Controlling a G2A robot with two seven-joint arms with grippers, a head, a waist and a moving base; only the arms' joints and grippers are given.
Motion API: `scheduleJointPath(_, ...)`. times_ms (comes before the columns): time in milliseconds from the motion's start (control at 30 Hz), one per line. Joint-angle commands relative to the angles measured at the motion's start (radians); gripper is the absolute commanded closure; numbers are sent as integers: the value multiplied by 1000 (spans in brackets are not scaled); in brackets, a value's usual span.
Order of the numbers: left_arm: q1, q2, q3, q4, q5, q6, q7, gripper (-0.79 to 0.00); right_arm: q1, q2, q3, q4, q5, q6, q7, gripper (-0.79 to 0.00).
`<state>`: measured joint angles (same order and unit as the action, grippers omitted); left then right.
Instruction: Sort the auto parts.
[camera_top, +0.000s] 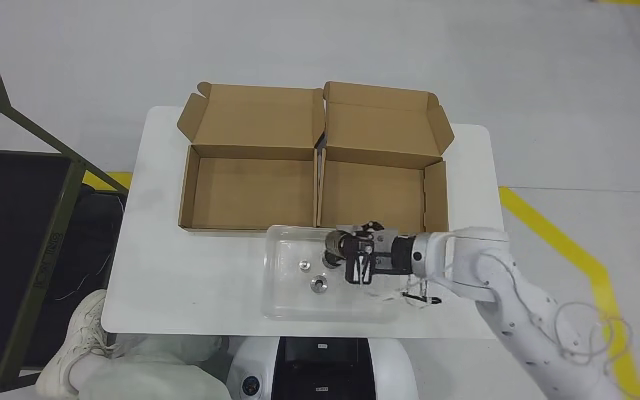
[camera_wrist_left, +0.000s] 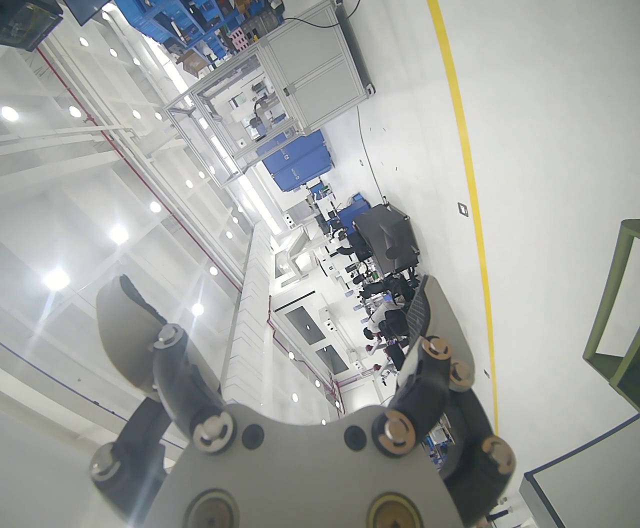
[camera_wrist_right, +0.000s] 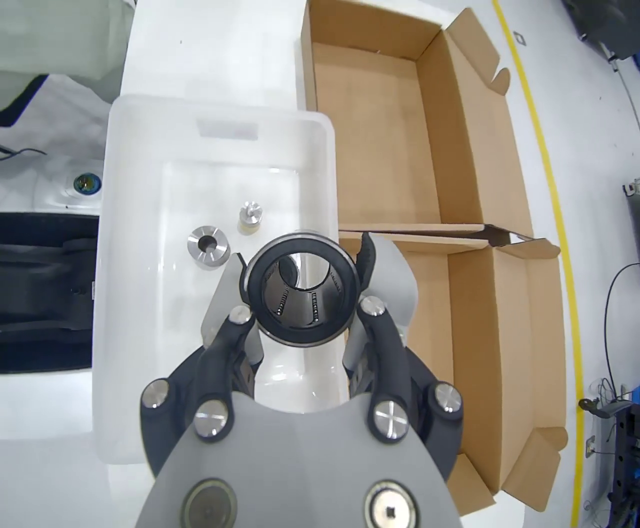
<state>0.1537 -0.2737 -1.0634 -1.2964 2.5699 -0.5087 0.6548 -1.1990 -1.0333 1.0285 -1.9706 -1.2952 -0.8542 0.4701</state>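
Black bearing (camera_wrist_right: 320, 306), pinched inside right claw (camera_wrist_right: 303, 264) (above clear bin (camera_wrist_right: 215, 125))

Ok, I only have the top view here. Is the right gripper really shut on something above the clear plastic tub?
Observer: Yes. The right gripper is shut on a black-rimmed hollow metal cylinder, with rows of small balls lining its bore.
Operator: What are the two bits in the tub?
Observer: In the clear plastic tub lie a silver metal ring with a centre hole and, beside it, a small silver stud.
Operator: And the left gripper?
Observer: The left gripper is open and holds nothing, facing out into the room.
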Motion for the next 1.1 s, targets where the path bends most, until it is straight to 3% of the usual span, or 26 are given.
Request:
scheduleJointPath(0, 0, 0, 0, 0, 0, 0, 0, -785, -1, 0, 18, 5, 16, 5, -77, 0)
scheduleJointPath(233, 0, 0, 0, 0, 0, 0, 0, -785, -43, 6, 83, -34, -17, 43, -310, 0)
scheduleJointPath(700, 0, 0, 0, 0, 0, 0, 0, -785, -54, 2, 135, -49, -75, 138, -615, 0)
scheduleJointPath(1067, 0, 0, 0, 0, 0, 0, 0, -785, -14, -8, 131, -70, -122, 203, -739, 0)
